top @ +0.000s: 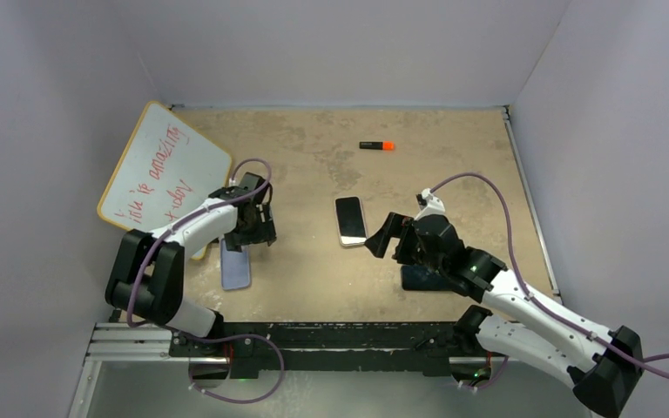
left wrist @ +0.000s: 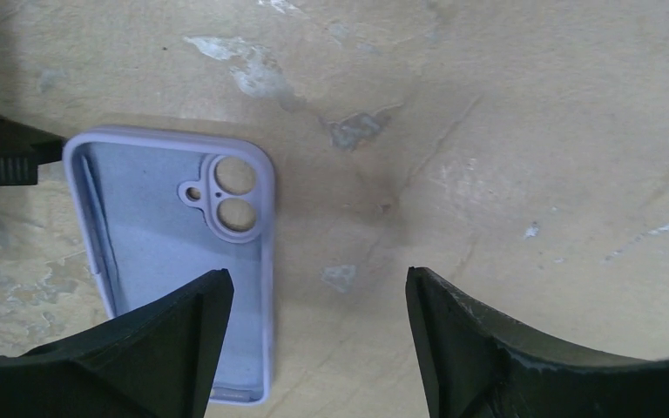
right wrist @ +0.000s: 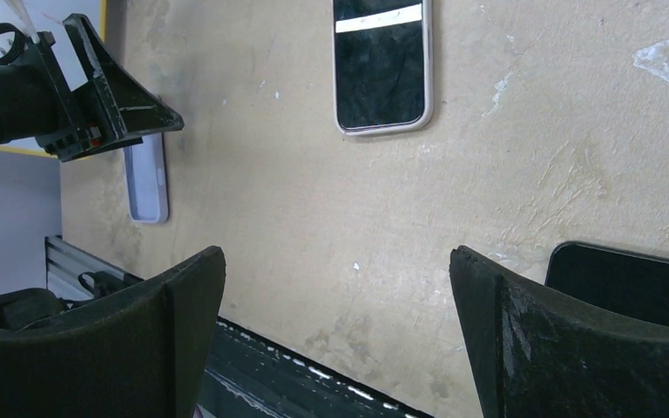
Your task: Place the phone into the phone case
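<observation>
1. Since neither claw holds anything, the task is judged to stand at its first step, the approach to a pick. Phone and case lie well apart on the surface point(top: 453, 174).
2. Left claw point(left wrist: 318, 340): jaws spread and empty, poised low beside the case. One finger point(left wrist: 139, 348) overlaps the case's near end in the wrist view.
3. Right claw point(right wrist: 335, 331): jaws spread wide and empty, high over bare surface, with the phone ahead of its tips.
4. Phone point(top: 350, 221): flat at mid-surface, dark face up, light rim showing, touched by nothing.
5. Phone case point(left wrist: 174, 252): lavender, open side up, camera cut-out visible, lying flat towards the left by the left arm.
6. Next move, as judged: the left claw must close on the phone case. The case is thin and flat, so the grip must be low at the edges. The left claw appears placed to steady the case.
7. Whiteboard point(top: 164, 170): red handwriting partly legible, one corner covered by the left arm.
8. Dark slab point(right wrist: 627, 283): lies under the right arm and is cut off by the frame edge and a finger. Whether it is a second phone or a case cannot be told.
9. Marker point(top: 376, 145): orange-tipped, at the far side, too small to describe further.
</observation>
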`<state>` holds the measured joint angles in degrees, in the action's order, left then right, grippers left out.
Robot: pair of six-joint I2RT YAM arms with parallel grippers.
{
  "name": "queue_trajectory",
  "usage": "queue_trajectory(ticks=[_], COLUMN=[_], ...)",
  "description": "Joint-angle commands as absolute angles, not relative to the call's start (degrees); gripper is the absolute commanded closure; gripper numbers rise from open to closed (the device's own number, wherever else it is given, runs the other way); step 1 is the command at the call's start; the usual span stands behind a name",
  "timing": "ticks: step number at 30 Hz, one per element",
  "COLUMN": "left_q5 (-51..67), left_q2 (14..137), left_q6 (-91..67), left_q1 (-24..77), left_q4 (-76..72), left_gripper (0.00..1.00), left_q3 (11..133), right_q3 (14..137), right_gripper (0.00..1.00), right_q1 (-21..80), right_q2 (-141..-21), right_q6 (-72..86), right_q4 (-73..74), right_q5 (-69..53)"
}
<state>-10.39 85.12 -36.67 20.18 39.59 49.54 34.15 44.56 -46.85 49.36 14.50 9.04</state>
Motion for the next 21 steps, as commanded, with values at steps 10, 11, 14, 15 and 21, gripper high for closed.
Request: queue_trajectory(ticks=[10,11,14,15,21], left_q5=[-11.3,-11.1,-10.1,-9.4,-3.6], left_q2=[86.7,86.6,86.5,86.5,84.2], left_q6=[-34.5,-34.5,-34.5,-34.5,-34.8], left_q1=[18.7,18.7,18.7,18.7,18.7], left_q4=[37.0,36.9,36.4,36.2,34.6], left_gripper=[0.49,0.52,0.56,0.59,0.85], left_q3=[47.6,47.6,47.2,46.9,46.4], right_q3=[35.2,35.5,35.4,35.3,35.2], right_gripper=[0.01,0.01,0.01,0.01,0.01], right_q1=[44.2,44.2,44.2,44.3,44.3], right_q2=[-45.4,-45.5,-46.0,-46.1,-46.4], right_q6=[47.6,47.5,47.5,47.6,49.1], right_q4=[14.6,14.7,14.5,14.4,15.2], right_q5=[9.8,9.8,9.6,9.5,9.8])
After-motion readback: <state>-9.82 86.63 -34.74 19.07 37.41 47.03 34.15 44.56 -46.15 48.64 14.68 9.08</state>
